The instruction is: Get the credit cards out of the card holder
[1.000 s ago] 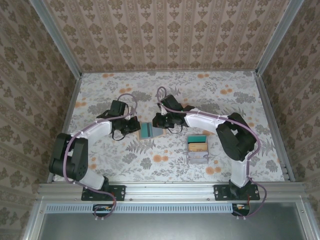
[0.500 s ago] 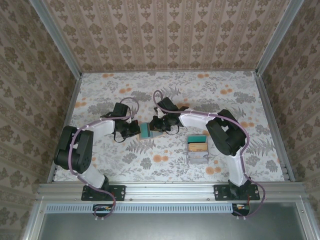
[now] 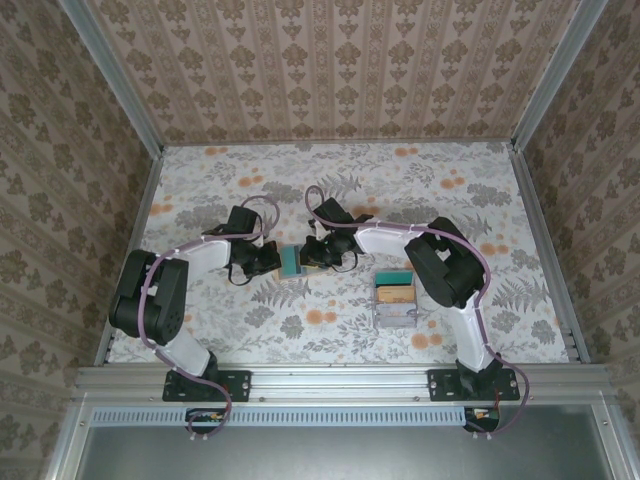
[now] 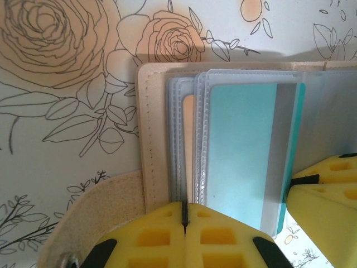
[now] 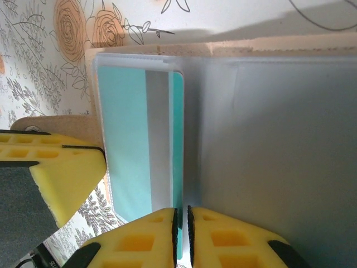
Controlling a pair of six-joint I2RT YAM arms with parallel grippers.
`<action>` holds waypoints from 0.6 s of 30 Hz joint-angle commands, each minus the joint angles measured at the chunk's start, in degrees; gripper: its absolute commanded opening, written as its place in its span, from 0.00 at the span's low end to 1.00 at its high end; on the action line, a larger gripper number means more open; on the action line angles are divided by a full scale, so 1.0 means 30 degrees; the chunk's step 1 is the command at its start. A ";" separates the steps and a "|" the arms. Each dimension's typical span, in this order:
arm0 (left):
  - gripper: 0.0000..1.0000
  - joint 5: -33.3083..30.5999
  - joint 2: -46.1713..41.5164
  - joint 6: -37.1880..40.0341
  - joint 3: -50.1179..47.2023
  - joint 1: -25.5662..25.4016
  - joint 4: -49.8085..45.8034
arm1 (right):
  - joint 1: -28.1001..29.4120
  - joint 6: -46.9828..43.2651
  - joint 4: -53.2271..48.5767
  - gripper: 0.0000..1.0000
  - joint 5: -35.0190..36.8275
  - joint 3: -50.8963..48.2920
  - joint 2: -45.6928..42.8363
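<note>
The wallet [image 4: 149, 139] is laid open on the flowery surface [image 4: 67, 128], and it is held by the left gripper. The left gripper [image 4: 184, 211] is shut tight, and the near edge of the wallet, with its clear pockets, is pinched between its yellow fingers [image 4: 150, 237]. The teal card [image 4: 240, 145] is seen just past those fingers, tucked in a clear pocket, with a grey stripe down it. The right gripper [image 5: 182, 216] is almost closed, with only a thin slit left, and the edge of the teal card is at that slit, not yet nipped. The two grippers are set close together over the wallet. A clear box [image 3: 395, 312] is seen on the surface, well apart from both grippers, on the right gripper's side
</note>
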 commanded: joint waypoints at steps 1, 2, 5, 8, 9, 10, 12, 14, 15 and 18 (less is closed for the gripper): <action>0.00 -0.0258 0.0586 0.0079 -0.0106 -0.0285 -0.0273 | -0.0080 0.0320 -0.0105 0.18 -0.0228 0.0504 0.0427; 0.00 -0.0243 0.0611 0.0066 -0.0103 -0.0302 -0.0260 | -0.0082 0.0378 -0.0023 0.18 -0.0302 0.0494 0.0465; 0.00 -0.0238 0.0665 0.0066 -0.0020 -0.0397 -0.0277 | -0.0082 0.0465 0.0218 0.18 -0.0616 0.0526 0.0571; 0.00 -0.0214 0.0666 0.0061 0.0023 -0.0456 -0.0308 | -0.0082 0.0562 0.0304 0.17 -0.0745 0.0597 0.0677; 0.00 -0.0215 0.0683 0.0064 0.0020 -0.0463 -0.0294 | -0.0080 0.0584 0.0340 0.17 -0.0788 0.0602 0.0687; 0.00 -0.0207 0.0695 0.0063 0.0055 -0.0470 -0.0308 | -0.0081 0.0592 0.0378 0.16 -0.0850 0.0586 0.0751; 0.00 -0.0236 0.0697 0.0086 0.0086 -0.0491 -0.0361 | -0.0082 0.0628 0.0358 0.10 -0.0893 0.0596 0.0722; 0.00 -0.0370 0.0697 0.0125 0.0143 -0.0489 -0.0464 | -0.0098 0.0599 0.0262 0.06 -0.0712 0.0507 0.0621; 0.00 -0.0468 0.0695 0.0123 0.0171 -0.0485 -0.0540 | -0.0107 0.0542 0.0185 0.03 -0.0562 0.0462 0.0522; 0.00 -0.0784 0.0787 0.0203 0.0217 -0.0432 -0.0776 | -0.0249 0.0540 0.0091 0.00 -0.0173 0.0089 0.0148</action>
